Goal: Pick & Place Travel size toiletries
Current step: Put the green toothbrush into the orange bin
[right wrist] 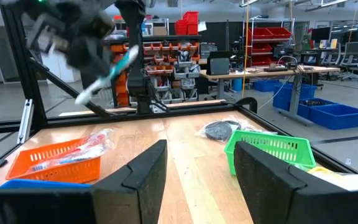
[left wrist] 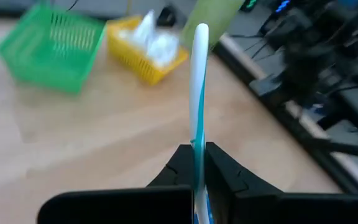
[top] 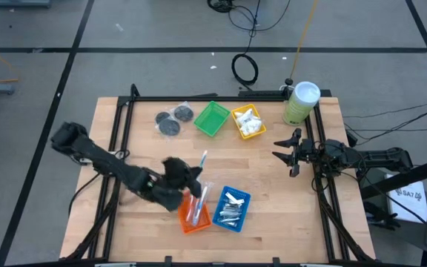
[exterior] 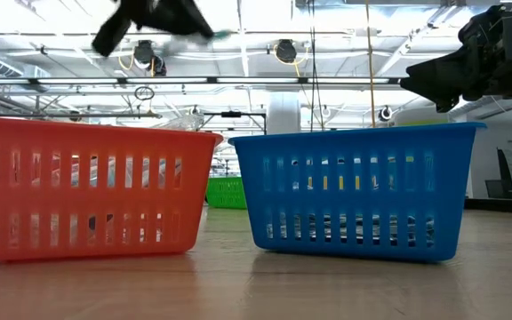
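At the table's near edge sit the orange tray (top: 194,215), holding a few clear sticks with red and blue, and beside it the blue tray (top: 231,209), holding silver foil tubes (top: 228,212). Just above the orange tray the left gripper (top: 196,175) is clenched on a slim stick (left wrist: 199,93), white and blue, which juts out from between its fingers (left wrist: 225,171) toward the middle of the table; the stick hangs in the air, touching nothing else. In the right wrist view the same stick (right wrist: 107,76) slants down from the raised left gripper (right wrist: 82,37) over the orange tray (right wrist: 51,160). Farther in and well to the right, the right gripper (top: 286,152) waits near the table's right edge with its jaws spread and nothing between them. At the far side lie three grey discs (top: 173,120) in clear wrap, then the green tray (top: 211,119), then the yellow tray (top: 247,122) filled with white packets (top: 250,121). The pale green canister (top: 300,102) stands at the far right corner.
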